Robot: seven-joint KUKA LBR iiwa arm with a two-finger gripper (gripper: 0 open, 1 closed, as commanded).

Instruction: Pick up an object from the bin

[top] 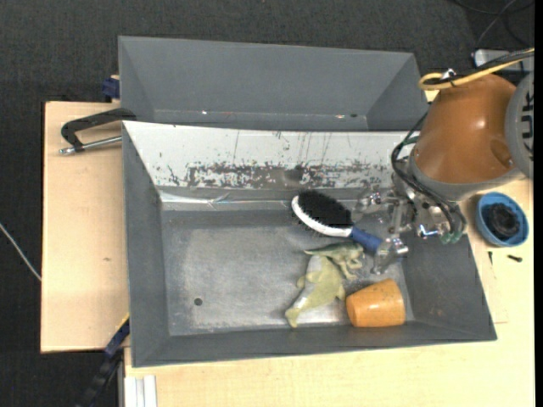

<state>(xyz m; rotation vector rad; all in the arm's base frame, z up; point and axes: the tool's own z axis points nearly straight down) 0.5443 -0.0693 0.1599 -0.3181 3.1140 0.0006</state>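
While the orange-cowled arm (471,138) hangs over the right end of the grey metal bin (212,278), the stock reads thus.

- Fingers (392,242): low beside the blue handle (366,239) of a black oval hairbrush with a white rim (321,213), which lies mid-bin toward the back wall. Spread or pressed together, I cannot tell from where I stand.
- Pale yellow-green limp rubbery piece (318,288): just in front of the brush.
- Orange plastic cup lying on its side (376,304): just beside the limp piece, by the front wall.
- Likely candidate: the brush.
- Handling note: centre on the slim handle, descend straight and close across its narrow width. The bulky bristle head may tip, so lift level, clear of the limp piece.
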